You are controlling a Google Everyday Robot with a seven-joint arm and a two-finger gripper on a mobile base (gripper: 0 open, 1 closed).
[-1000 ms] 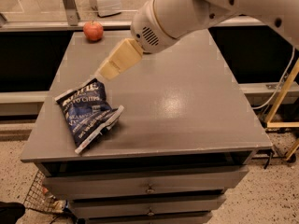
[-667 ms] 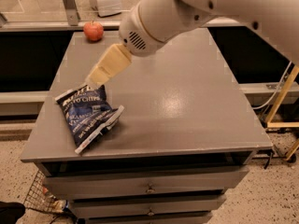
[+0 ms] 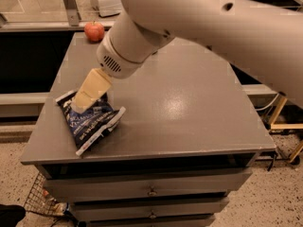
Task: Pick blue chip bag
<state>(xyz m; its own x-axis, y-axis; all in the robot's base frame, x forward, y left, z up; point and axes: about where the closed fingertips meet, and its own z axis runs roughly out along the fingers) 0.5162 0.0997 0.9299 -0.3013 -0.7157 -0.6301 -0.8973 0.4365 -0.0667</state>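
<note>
Claw (image 3: 81,105) at blue chip bag (image 3: 97,124) back end, grip unclear; bag long axis diagonal, back-left to front-right.

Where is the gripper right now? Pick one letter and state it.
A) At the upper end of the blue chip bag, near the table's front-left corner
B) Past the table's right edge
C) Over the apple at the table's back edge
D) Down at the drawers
A: the gripper comes down over the upper end of the blue chip bag on the front-left part of the table, well away from the apple.
</note>
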